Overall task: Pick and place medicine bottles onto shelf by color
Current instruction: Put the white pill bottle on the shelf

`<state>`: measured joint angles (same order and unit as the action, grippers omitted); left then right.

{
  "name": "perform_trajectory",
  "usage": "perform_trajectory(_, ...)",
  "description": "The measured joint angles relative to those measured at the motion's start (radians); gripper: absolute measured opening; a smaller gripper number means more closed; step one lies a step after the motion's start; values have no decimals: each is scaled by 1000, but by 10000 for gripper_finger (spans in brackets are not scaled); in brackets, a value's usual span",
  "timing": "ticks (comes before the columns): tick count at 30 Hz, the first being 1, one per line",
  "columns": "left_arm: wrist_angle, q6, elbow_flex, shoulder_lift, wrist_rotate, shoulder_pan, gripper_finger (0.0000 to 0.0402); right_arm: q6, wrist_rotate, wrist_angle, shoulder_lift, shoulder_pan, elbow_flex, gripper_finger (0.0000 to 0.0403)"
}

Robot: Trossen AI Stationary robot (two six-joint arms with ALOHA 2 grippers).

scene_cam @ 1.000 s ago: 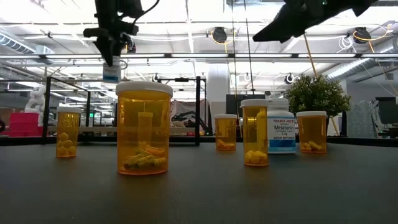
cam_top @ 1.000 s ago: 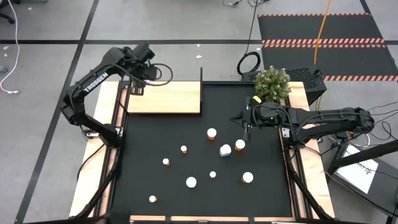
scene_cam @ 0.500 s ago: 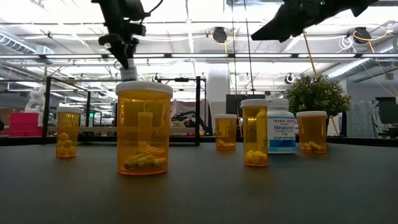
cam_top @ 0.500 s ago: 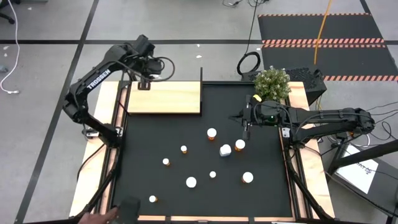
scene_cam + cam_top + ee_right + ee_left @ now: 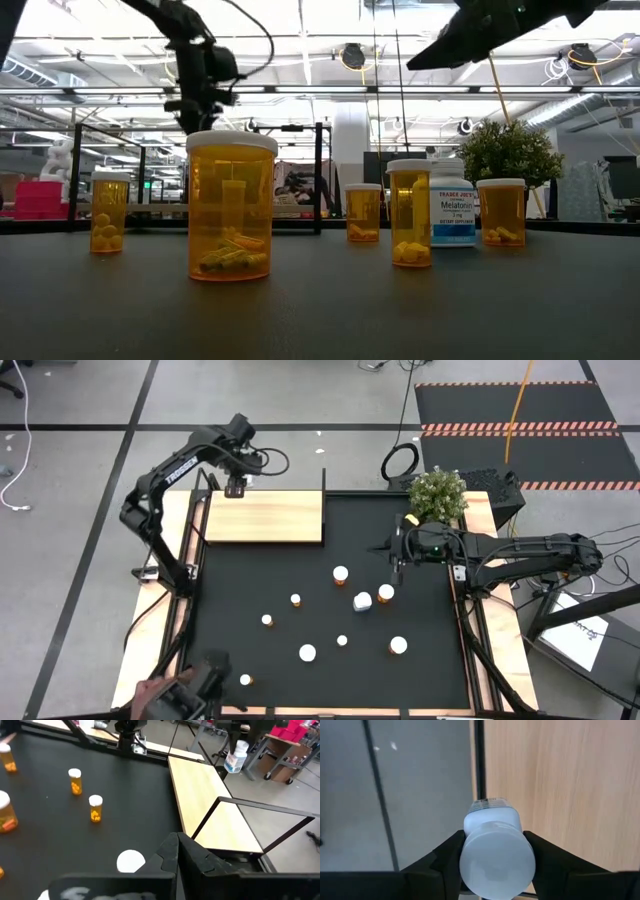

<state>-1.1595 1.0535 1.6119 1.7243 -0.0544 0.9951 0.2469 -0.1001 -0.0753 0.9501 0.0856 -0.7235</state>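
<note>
The white bottle (image 5: 496, 851) is clamped between the left gripper (image 5: 236, 488) fingers, held above the shelf's (image 5: 265, 517) far left corner. The right gripper (image 5: 396, 569), fully closed and empty, hangs over the mat's (image 5: 250, 590) right side.

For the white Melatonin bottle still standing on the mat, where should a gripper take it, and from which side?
Probably from straight above, closing across the white cap or upper body of the Melatonin bottle. It stands upright. An orange bottle stands close on one side, so set the fingers away from that neighbour.

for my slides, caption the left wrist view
Left gripper holding a white bottle beside the wooden shelf.
</note>
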Motion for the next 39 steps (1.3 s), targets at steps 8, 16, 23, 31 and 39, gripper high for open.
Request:
perform_trajectory(8,-45,-10,0,67,-2,47,189,61,1,-5,0,50,0,0)
perform_trajectory(16,-35,-10,0,67,-2,49,190,76,126,-5,0,135,0,0)
perform_trajectory(23,-3,81,0,83,-15,56,190,71,159,-5,0,158,0,0)
perform_trajectory(31,-41,55,-16,83,-37,108,191,62,162,-12,0,157,0,0)
perform_trajectory(39,-41,137,-92,83,-61,107,191,61,162,-12,0,157,0,0)
